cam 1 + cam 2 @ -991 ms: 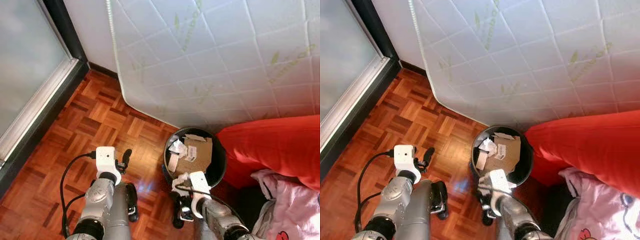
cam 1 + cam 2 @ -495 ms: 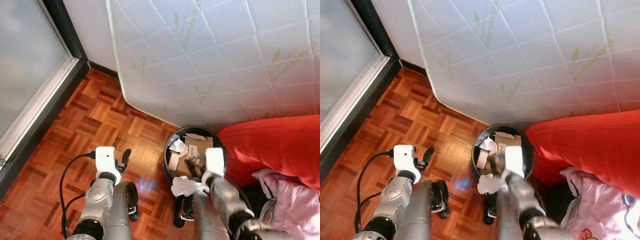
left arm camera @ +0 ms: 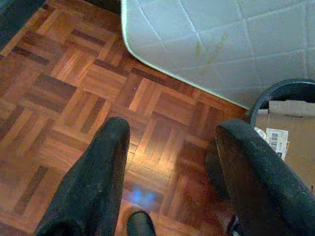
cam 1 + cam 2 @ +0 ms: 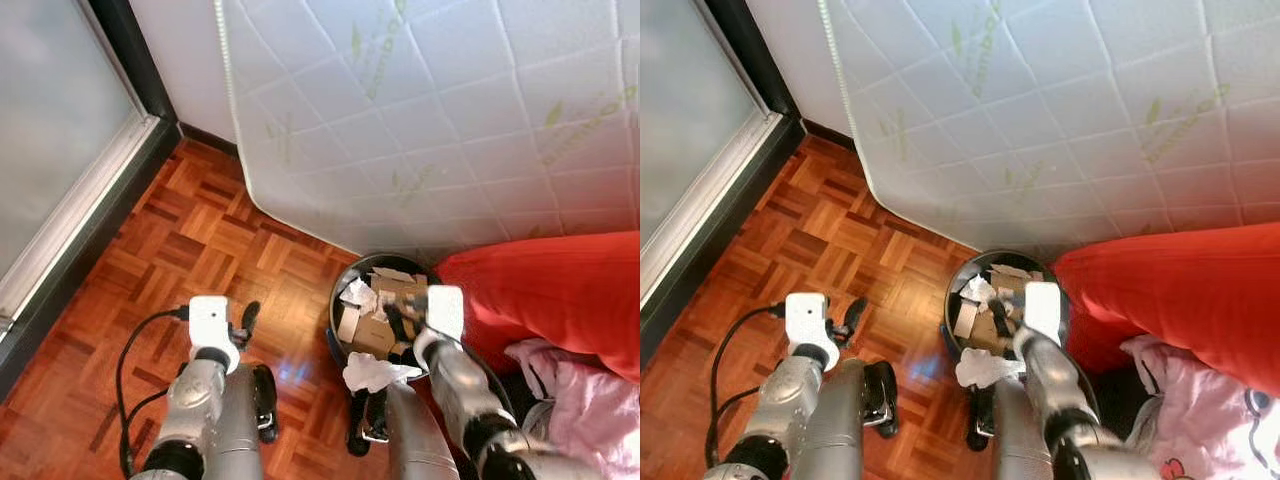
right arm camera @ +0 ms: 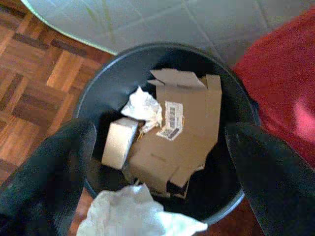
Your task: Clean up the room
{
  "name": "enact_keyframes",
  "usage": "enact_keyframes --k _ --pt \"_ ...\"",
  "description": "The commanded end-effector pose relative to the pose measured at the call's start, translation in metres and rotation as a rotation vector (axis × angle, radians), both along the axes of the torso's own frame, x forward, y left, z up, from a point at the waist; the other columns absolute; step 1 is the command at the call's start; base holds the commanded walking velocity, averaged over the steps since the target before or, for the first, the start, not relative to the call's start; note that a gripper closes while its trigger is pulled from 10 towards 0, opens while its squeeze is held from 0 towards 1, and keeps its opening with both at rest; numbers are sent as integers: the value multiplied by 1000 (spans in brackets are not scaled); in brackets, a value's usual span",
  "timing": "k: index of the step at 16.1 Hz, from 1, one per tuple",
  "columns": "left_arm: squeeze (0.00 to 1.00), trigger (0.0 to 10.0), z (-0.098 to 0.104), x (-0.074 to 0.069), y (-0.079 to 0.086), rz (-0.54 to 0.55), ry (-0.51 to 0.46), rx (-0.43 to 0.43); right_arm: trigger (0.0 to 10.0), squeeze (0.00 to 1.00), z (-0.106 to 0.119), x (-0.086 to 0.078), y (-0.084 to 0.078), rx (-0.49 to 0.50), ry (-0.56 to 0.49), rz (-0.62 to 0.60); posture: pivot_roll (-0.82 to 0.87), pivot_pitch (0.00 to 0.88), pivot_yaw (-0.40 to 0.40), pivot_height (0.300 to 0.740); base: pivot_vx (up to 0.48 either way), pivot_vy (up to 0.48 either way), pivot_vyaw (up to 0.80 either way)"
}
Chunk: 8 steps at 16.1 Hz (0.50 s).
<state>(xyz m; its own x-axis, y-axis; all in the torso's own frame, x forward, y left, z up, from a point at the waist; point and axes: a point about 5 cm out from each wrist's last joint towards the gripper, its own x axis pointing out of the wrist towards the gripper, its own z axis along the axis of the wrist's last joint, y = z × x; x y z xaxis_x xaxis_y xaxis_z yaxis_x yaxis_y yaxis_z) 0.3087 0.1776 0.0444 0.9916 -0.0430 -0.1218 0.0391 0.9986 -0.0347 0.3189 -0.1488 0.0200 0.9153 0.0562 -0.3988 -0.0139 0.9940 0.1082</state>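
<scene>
**Q:** Where was the tissue, and what were your grippers doing?

**A:** You had the right gripper (image 5: 157, 162) over the bin (image 4: 340, 330), fingers spread wide, nothing pinched between them. The crumpled white tissue (image 4: 372, 372) sat at the bin's 6 o'clock edge, just below the fingers in the right wrist view; whether it was resting on the rim or caught on the gripper, I could not tell. The left gripper (image 3: 172, 172) hung idle over the floor, at the bin's 9 o'clock, fingers also apart and empty.

**Q:** How would the tissue handle?

**A:** By my judgement: very light, soft, crushable, no risk of breaking. It would cling or drift sooner than drop cleanly. You would do best to pinch the bulky middle of the wad, not a loose corner, which could tear or slip.

**Q:** Surface and room?

**A:** The bin already held a flattened cardboard box (image 5: 182, 132), a small carton (image 5: 118, 142) and another paper wad (image 5: 142, 105). It stood on a glossy wooden parquet floor (image 4: 200, 230), with a quilted white mattress (image 4: 420, 110) leaning at 12 o'clock and a red cushion (image 4: 550, 290) touching it at 3 o'clock. A glass door (image 4: 50, 120) was at 10 o'clock.
</scene>
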Motion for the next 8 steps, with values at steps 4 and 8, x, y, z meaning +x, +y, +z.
enact_keyframes --k 4,8 --pt "0 10000 -21 -11 4 5 105 -1 10000 0 -34 -35 -24 12 123 -89 105 399 -81 729 0 0 0" --pt "0 10000 -22 -9 3 -6 119 2 10000 0 -45 -49 -40 6 172 -160 96 339 -67 740 0 0 0"
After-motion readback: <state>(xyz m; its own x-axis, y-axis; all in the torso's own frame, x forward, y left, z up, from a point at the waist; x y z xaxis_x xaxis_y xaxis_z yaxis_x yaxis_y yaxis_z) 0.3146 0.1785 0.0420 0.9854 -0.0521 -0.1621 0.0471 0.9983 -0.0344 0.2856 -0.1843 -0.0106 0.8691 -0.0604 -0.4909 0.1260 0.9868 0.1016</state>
